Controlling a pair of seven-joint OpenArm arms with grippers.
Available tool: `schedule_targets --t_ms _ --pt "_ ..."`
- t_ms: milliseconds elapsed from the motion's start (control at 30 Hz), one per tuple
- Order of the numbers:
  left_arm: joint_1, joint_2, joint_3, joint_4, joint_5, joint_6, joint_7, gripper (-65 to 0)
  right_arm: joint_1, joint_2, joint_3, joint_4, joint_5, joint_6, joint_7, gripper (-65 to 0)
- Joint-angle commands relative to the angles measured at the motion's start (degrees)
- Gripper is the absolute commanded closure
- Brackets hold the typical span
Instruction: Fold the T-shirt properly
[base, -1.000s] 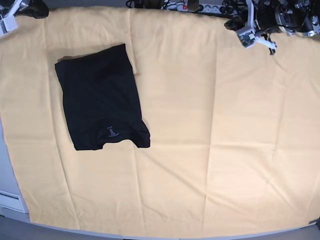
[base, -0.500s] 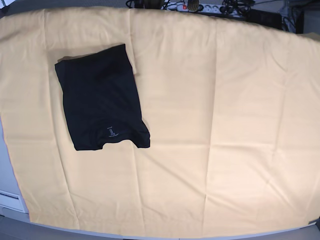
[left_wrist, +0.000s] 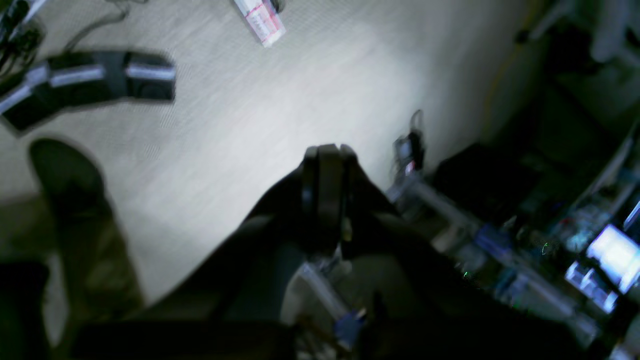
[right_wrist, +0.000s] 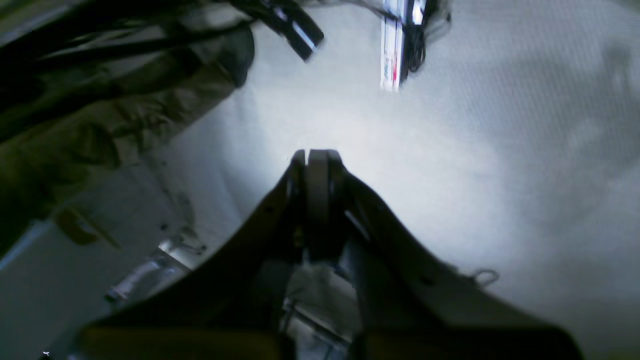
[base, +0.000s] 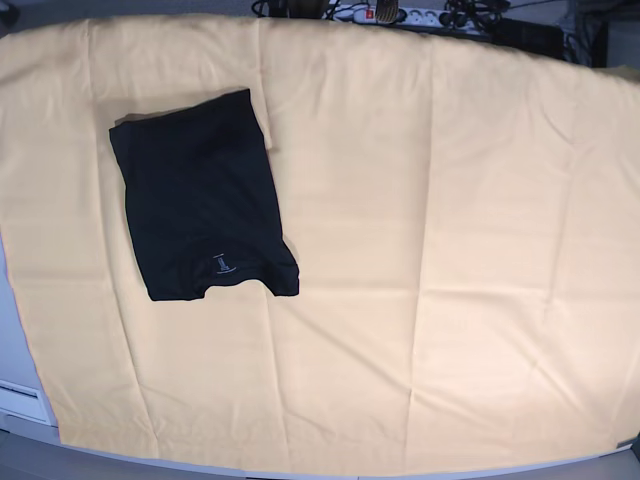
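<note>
The black T-shirt (base: 203, 198) lies folded into a compact rectangle on the left part of the pale yellow cloth (base: 450, 250), its small grey mark near the lower edge. Neither arm shows in the base view. In the left wrist view my left gripper (left_wrist: 327, 152) is shut with nothing in it, pointing at a pale floor away from the table. The right wrist view shows my right gripper (right_wrist: 316, 156) shut and empty too, likewise over floor. The T-shirt is out of both wrist views.
A power strip and cables (base: 400, 14) lie past the table's far edge. In the left wrist view, dark equipment with lit screens (left_wrist: 575, 240) stands at right. A power strip (right_wrist: 392, 45) lies on the floor in the right wrist view.
A second ago both arms showed at the top corners of the base view; they have since withdrawn out of it. The T-shirt has not moved.
</note>
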Motion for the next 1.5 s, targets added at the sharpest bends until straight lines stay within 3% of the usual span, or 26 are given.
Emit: schedule_targets --t_ms 0,167,367,500,767,867,1000,1133,1233,1367,1467 --pt "-1.16 -0.39 1.05 -2.43 -0.46 -0.11 -0.61 0.0 0.52 1.18 -1.88 -1.27 -2.10 0.19 2.21 0.0" --pt "-12.02 3.50 7.23 -19.34 2.82 -0.15 -4.52 0.0 9.14 1.31 -13.03 -11.85 -14.49 0.19 11.63 0.0" --pt "-22.67 9.46 12.55 -36.41 8.85 -1.86 -11.69 0.0 20.50 1.27 -25.90 -25.75 -21.03 0.19 13.42 0.0" --pt "-27.12 13.42 14.23 -43.80 13.51 -1.90 -19.06 0.0 26.40 0.96 -33.66 -35.26 -27.52 0.19 23.23 0.0" --pt "-33.68 19.65 14.27 -54.25 26.49 -1.73 -35.89 0.0 37.09 -5.51 -43.19 -50.05 -46.16 0.19 39.10 0.0" --pt "-36.28 20.96 14.27 -59.25 29.35 0.24 -40.13 0.0 39.58 -8.35 -45.48 -53.81 -51.91 -5.29 44.46 0.0" --pt "-39.54 22.23 14.27 -66.29 30.38 7.34 -46.01 0.0 41.83 -11.63 -47.32 -56.76 -59.82 -11.85 51.43 0.0" --pt "-42.69 22.95 14.40 -73.13 30.40 10.82 -51.84 0.0 42.82 -13.94 -47.56 -58.47 -66.25 -17.81 60.57 0.0" --pt "-45.13 23.15 15.91 -78.05 31.15 12.74 -56.87 0.0 43.36 -15.02 -47.56 -59.36 -66.93 -21.77 66.40 0.0" --pt "-46.60 24.17 20.46 -82.90 35.74 21.14 -64.98 0.0 43.36 -16.31 -47.56 -61.18 -66.95 -28.87 70.27 0.0" --pt "-46.90 26.05 25.29 -85.59 38.03 26.12 -68.06 0.0 43.67 -17.03 -47.56 -63.60 -66.93 -30.62 70.53 0.0"
